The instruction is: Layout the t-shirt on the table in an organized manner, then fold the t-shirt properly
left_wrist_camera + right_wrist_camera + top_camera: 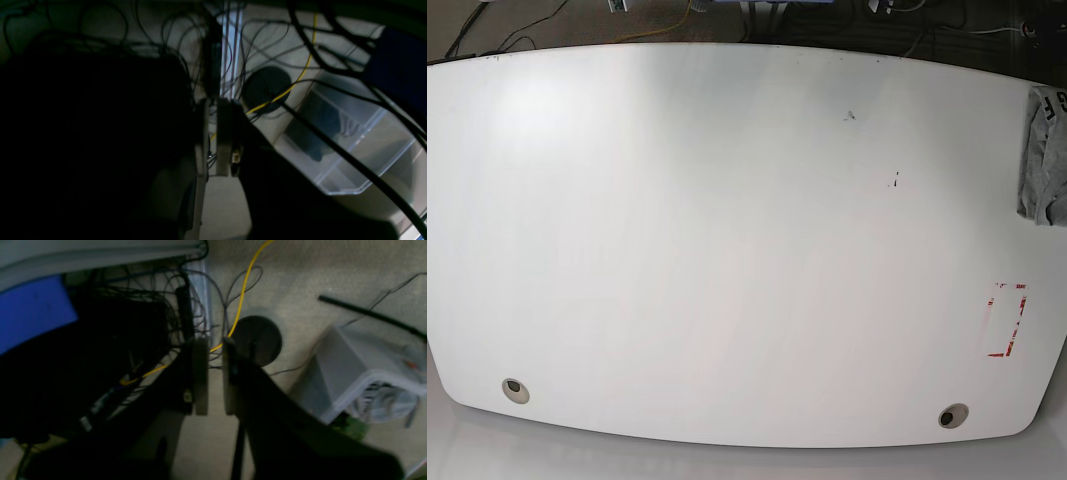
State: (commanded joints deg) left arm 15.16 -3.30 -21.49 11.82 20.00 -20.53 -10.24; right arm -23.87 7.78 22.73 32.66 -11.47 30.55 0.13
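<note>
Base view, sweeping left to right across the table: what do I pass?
Left grommet → small dark specks → right grommet → red dashed rectangle → t-shirt, bunched at the table's right edge and cut off by the frame.

Black letter mark on t-shirt (1047, 150) neck, illegible.

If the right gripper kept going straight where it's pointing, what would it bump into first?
Probably the yellow cable: it crosses right past the tips of the right gripper. Beyond that comes carpeted floor, with a dark round disc just to the side. Depth is hard to judge here. No t-shirt lies in that line.
</note>
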